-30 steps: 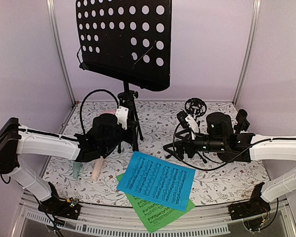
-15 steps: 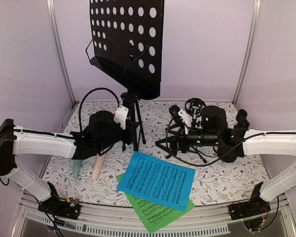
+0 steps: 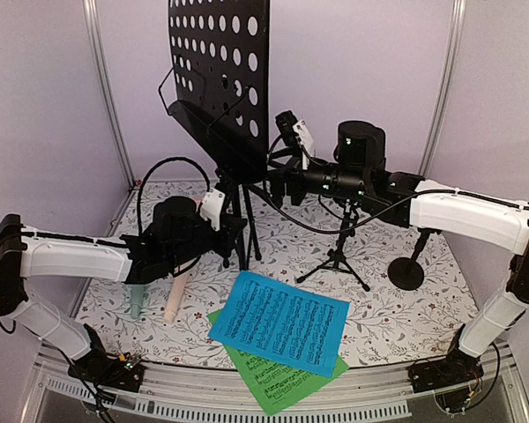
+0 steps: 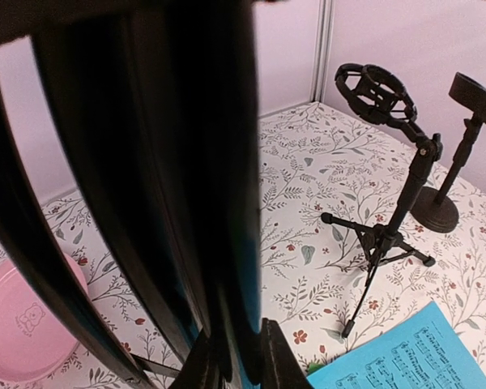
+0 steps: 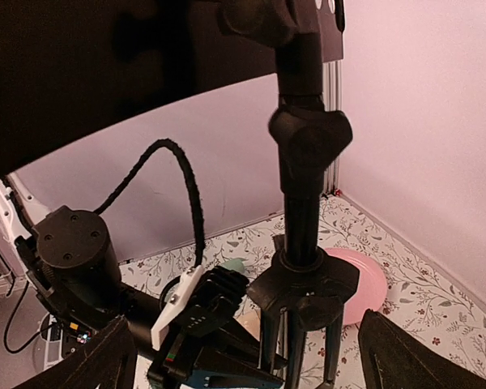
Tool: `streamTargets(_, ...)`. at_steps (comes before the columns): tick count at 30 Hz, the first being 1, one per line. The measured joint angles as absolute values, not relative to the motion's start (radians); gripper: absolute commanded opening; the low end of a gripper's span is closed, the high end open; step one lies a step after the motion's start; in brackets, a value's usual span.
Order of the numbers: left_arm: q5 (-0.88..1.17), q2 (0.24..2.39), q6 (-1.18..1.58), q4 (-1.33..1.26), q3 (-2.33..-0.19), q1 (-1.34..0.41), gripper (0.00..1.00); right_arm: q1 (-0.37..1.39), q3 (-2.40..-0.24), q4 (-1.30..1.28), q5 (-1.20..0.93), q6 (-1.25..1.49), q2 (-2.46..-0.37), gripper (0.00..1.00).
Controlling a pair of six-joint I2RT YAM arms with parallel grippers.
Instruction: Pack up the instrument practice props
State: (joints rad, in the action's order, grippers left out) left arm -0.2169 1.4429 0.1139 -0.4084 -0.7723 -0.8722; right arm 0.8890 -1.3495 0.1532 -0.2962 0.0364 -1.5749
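Top external: music desk (image 3: 207, 123) apparently near back wall (image 3: 353, 62)

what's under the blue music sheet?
A green music sheet: its near corner sticks out past the blue music sheet, with a sliver at the left. The rest is covered, so anything else beneath can't be seen.

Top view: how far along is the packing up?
Nothing looks packed yet. In hand: the left gripper clamps the music stand by its legs, the right gripper open at its post. To go: blue sheet, green sheet, peach microphone, mint microphone, tripod stand, round-base stand.
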Motion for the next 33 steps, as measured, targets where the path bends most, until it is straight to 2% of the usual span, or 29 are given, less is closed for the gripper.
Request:
streamTargets(6, -0.213, 1.43, 0.118, -0.424, -0.754, -0.868, 0.0, 0.838, -1.441, 0.104, -0.332, 0.03, -1.709, 0.81)
streamTargets(16, -0.205, 1.431, 0.122, -0.424, -0.754, -0.865, 0.0, 0.805, -1.536, 0.073, -0.477, 0.035, -1.812, 0.4)
streamTargets(23, -0.206, 1.432, 0.124, -0.425, -0.754, -0.865, 0.0, 0.802, -1.551, 0.078, -0.524, 0.056, -1.819, 0.26)
streamTargets(33, -0.21, 1.433, 0.128, -0.425, -0.754, -0.865, 0.0, 0.792, -1.55, 0.103, -0.572, 0.222, -1.831, 0.26)
